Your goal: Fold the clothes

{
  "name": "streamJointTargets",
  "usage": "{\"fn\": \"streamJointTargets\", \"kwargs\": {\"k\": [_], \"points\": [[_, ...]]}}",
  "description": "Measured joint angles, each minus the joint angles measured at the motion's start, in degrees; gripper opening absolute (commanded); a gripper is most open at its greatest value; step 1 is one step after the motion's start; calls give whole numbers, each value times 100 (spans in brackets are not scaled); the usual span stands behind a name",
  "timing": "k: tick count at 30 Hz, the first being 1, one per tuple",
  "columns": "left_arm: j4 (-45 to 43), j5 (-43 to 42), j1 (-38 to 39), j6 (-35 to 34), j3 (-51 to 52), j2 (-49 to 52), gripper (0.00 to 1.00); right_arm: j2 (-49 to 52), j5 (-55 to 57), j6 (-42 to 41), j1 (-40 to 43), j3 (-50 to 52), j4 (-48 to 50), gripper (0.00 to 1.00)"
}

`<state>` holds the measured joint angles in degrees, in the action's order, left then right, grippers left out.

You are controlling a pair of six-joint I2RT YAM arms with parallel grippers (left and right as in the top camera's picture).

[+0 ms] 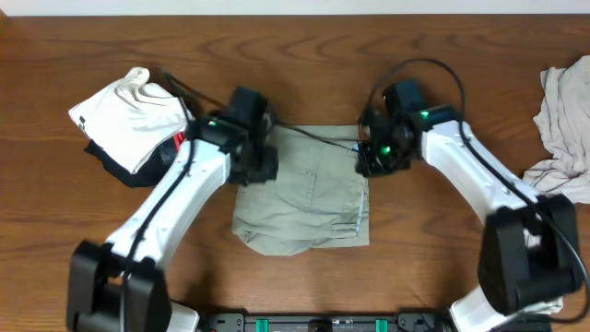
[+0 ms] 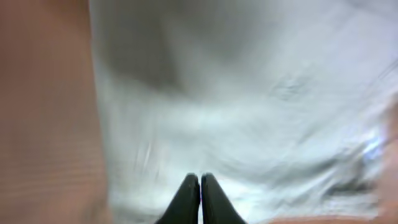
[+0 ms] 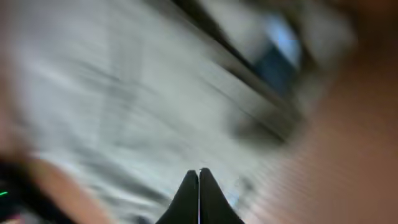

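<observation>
The grey-green khaki shorts [image 1: 304, 198] lie folded into a rough rectangle at the middle of the table. My left gripper [image 1: 261, 166] is over their upper left edge and my right gripper [image 1: 367, 159] over their upper right corner. In the blurred left wrist view the left gripper [image 2: 199, 178] is shut, its black fingertips pressed together above pale cloth [image 2: 249, 112], with nothing between them. In the right wrist view the right gripper [image 3: 198, 172] is shut the same way over the cloth [image 3: 124, 106], near its edge with the wood.
A folded white garment [image 1: 129, 111] rests on a black-and-red one [image 1: 115, 164] at the back left. A crumpled off-white garment [image 1: 564, 115] lies at the right edge. Cables [image 1: 318, 136] run across the top of the shorts.
</observation>
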<state>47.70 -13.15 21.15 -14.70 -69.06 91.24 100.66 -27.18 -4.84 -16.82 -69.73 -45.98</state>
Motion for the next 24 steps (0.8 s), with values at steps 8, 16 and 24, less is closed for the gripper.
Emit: {"fn": "streamJointTargets", "kwargs": {"k": [8, 16, 24], "points": [[-1572, 293, 0, 151, -31, 175, 6, -81, -914, -168, -144, -13, 1405, 3], [-2015, 651, 0, 317, -4, 1316, 6, 732, -162, -474, -570, -28, 1554, 1], [-1591, 1281, -15, 505, 22, 1582, 6, 1060, 1786, -809, -310, -42, 721, 1]]}}
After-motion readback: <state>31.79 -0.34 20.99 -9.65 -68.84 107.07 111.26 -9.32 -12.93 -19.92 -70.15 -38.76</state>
